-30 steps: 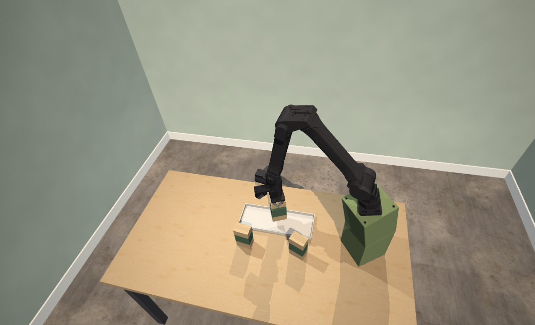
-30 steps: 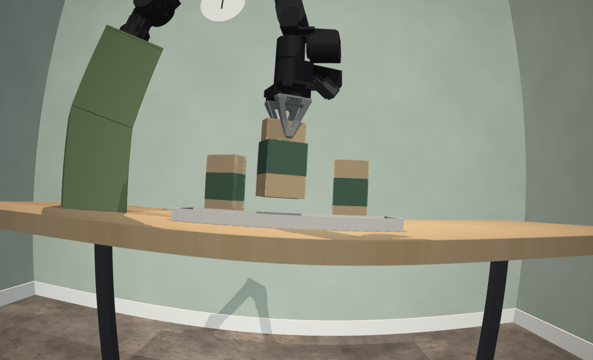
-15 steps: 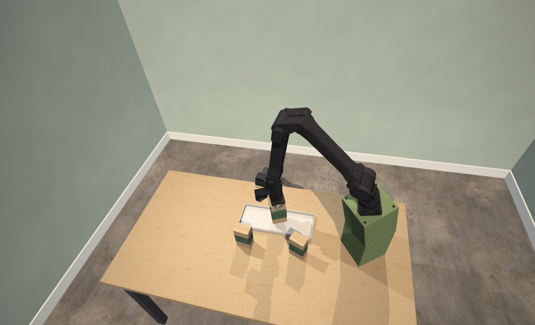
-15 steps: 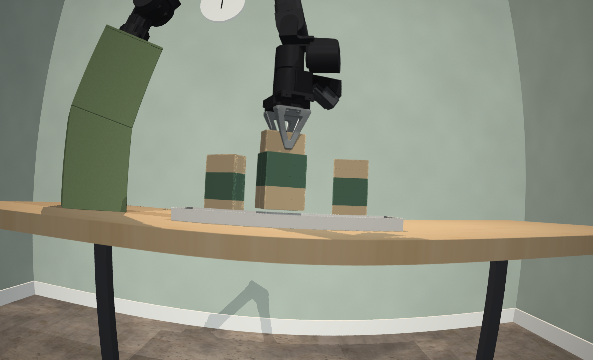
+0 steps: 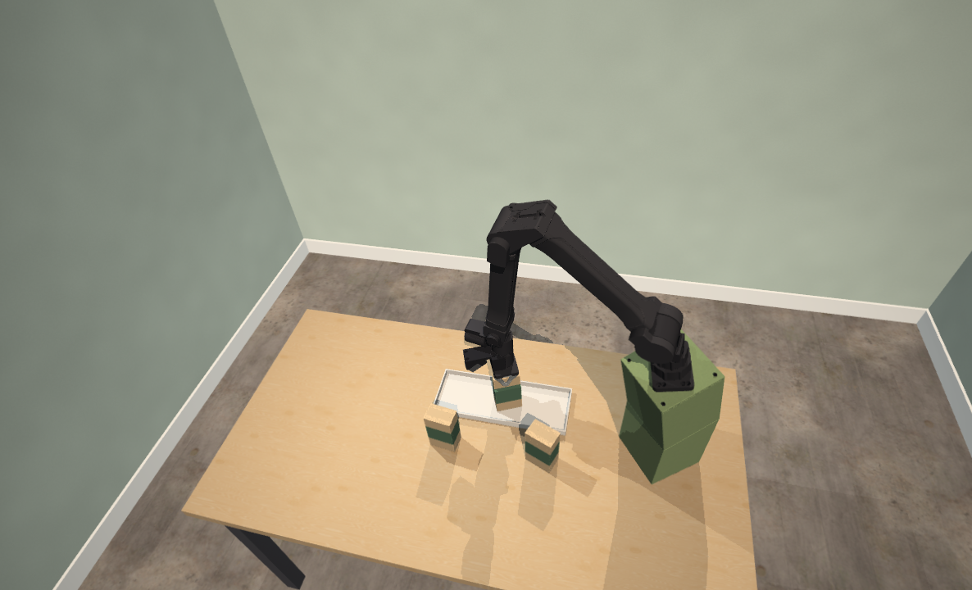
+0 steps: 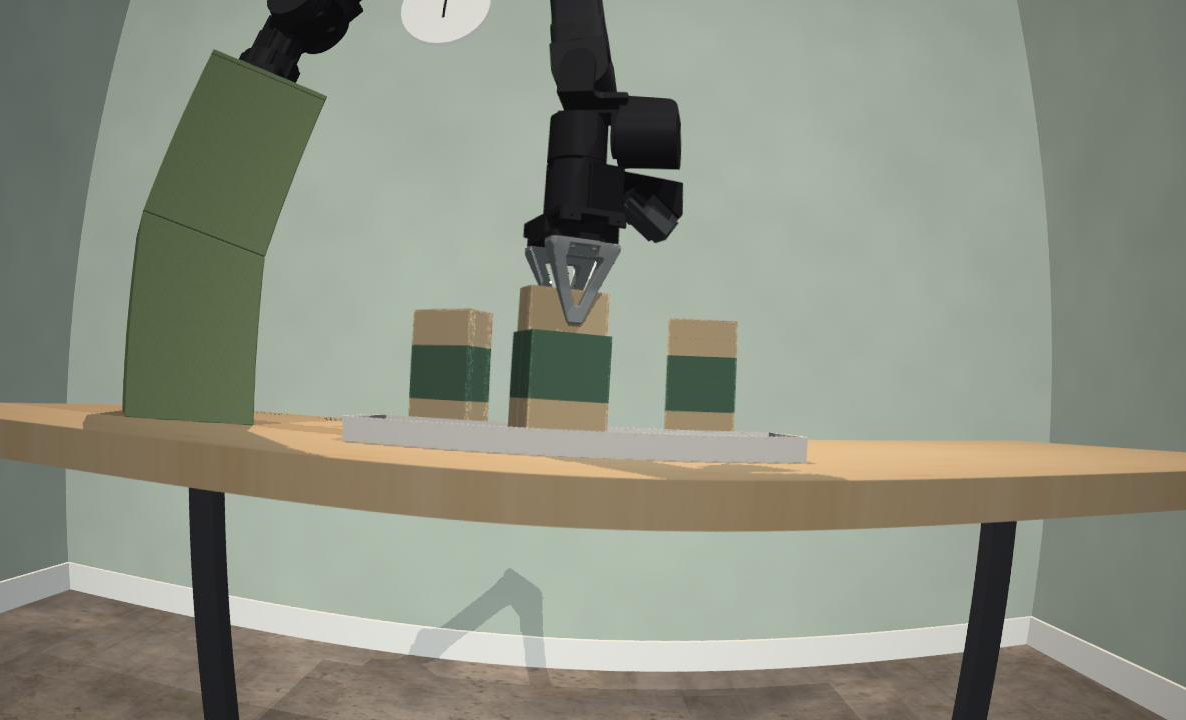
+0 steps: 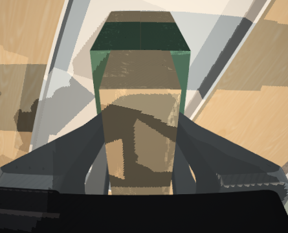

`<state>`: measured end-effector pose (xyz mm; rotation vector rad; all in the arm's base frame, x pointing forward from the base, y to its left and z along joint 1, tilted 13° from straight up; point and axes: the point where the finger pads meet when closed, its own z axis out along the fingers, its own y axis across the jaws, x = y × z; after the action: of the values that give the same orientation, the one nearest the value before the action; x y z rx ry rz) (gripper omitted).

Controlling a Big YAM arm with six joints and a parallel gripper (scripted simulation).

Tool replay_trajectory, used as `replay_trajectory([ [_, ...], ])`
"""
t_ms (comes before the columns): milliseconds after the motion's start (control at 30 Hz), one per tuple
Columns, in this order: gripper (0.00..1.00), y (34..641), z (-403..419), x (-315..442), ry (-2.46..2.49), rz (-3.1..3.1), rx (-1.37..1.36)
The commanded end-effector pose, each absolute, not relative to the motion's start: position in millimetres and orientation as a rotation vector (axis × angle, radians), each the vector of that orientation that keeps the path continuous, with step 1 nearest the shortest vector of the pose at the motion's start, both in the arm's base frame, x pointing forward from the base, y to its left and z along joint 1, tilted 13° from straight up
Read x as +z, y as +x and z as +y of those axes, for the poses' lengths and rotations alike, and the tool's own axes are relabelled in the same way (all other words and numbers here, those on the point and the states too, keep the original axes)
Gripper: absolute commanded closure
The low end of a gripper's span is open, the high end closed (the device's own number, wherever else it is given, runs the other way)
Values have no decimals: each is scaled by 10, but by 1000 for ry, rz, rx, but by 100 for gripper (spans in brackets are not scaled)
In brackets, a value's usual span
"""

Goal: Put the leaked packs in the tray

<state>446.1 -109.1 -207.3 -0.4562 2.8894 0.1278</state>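
My gripper [image 5: 505, 380] [image 6: 572, 308] [image 7: 140, 117] is shut on the top of a tan coffee pack with a dark green band [image 5: 506, 397] [image 6: 560, 376] [image 7: 140, 77]. The pack is upright inside the white tray [image 5: 460, 379] [image 6: 713, 445], its bottom down at the tray's rim height; whether it touches the tray floor is hidden. Two other packs stand upright on the table in front of the tray in the top view: one at the left [image 5: 442, 424] [image 6: 701, 374] and one at the right [image 5: 542, 442] [image 6: 450, 364].
The arm's green base block [image 5: 669, 415] [image 6: 212, 259] stands on the wooden table [image 5: 328, 455] [image 6: 937, 483] to the right of the tray in the top view. The table's edges and the floor lie around it.
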Motion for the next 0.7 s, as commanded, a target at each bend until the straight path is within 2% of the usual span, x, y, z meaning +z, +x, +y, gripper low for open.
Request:
replay_trajectory([
  [0,74,4576,-1080,-2108,-457,2876,116],
  [667,74,4592,-1084,-2084,-458,2872,113],
])
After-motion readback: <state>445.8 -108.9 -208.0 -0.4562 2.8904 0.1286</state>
